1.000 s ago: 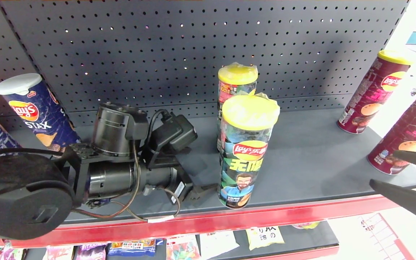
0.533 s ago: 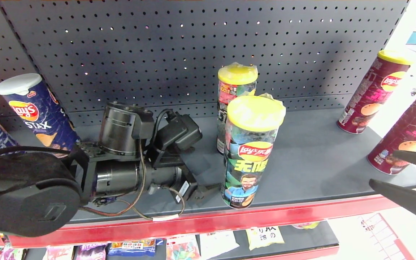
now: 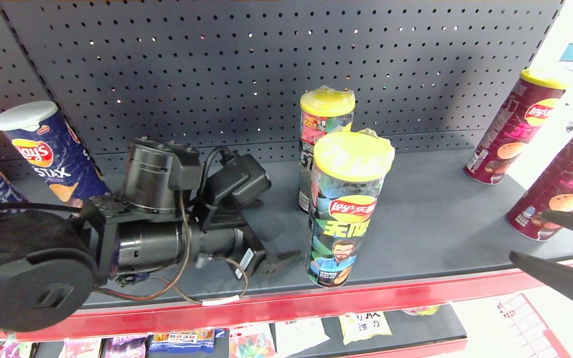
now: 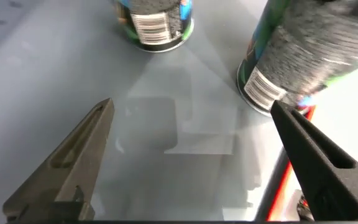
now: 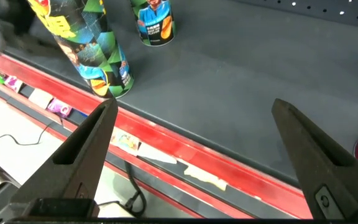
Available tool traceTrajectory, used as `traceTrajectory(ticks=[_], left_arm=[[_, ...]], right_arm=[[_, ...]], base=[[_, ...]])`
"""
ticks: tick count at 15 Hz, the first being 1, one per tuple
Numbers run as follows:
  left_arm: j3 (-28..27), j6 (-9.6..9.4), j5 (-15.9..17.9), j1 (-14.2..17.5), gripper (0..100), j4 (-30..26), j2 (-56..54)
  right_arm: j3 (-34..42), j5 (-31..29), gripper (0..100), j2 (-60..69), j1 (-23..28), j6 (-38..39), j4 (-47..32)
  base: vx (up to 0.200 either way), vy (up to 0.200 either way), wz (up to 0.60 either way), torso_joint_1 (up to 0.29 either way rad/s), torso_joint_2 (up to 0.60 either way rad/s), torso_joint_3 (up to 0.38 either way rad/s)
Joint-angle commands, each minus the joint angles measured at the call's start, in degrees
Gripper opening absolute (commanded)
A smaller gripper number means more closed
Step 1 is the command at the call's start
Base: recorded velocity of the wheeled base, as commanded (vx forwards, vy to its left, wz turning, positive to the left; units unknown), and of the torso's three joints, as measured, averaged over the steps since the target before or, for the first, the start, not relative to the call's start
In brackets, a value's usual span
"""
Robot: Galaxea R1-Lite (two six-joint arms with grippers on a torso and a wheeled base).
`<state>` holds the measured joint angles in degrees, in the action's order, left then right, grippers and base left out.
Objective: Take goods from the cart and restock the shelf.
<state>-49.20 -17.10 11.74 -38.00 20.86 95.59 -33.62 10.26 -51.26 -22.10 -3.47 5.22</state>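
Two chip cans with yellow lids stand upright on the dark shelf (image 3: 430, 219), one behind the other. The front can (image 3: 346, 209) is near the red shelf edge; the back can (image 3: 325, 129) is close to the pegboard. My left gripper (image 3: 279, 259) lies low on the shelf just left of the front can, open and holding nothing. In the left wrist view its fingers (image 4: 191, 118) stand wide apart, with the front can (image 4: 297, 56) just beyond one tip and the back can (image 4: 155, 22) farther off. My right gripper (image 3: 526, 234) (image 5: 192, 109) hovers open at the shelf's right front.
Blue chip cans (image 3: 50, 149) stand at the shelf's left end and maroon ones (image 3: 515, 129) (image 3: 565, 184) at the right. A pegboard wall closes the back. The red shelf edge (image 3: 366, 301) runs along the front, with snack bags (image 3: 266, 338) on the lower shelf.
The front can first shifted slightly right with my left gripper. The left arm then barely moved, leaving the can standing. The right gripper has not moved.
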Motion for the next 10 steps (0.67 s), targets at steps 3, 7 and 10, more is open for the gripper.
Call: traceTrajectory(ticks=[3, 7, 10], left_arm=[[20.55, 1.46, -4.88, 1.96, 100, -1.96, -30.46], [24.86, 4.89, -17.45, 2.40, 100, -29.30, -61.48], [18.62, 6.91, -18.07, 16.29, 100, -58.91, -78.10]], right_arm=[[5.15, -0.07, 100, 11.36, -0.05, -0.04, -7.15], [4.71, -6.66, 100, 26.83, 0.04, -0.74, -25.61], [3.21, -14.48, 100, 32.63, 2.77, -0.48, -35.01]], base=[[0.000, 0.000, 0.00, 0.000, 0.00, 0.000], [0.000, 0.000, 0.00, 0.000, 0.00, 0.000], [0.000, 0.000, 0.00, 0.000, 0.00, 0.000]])
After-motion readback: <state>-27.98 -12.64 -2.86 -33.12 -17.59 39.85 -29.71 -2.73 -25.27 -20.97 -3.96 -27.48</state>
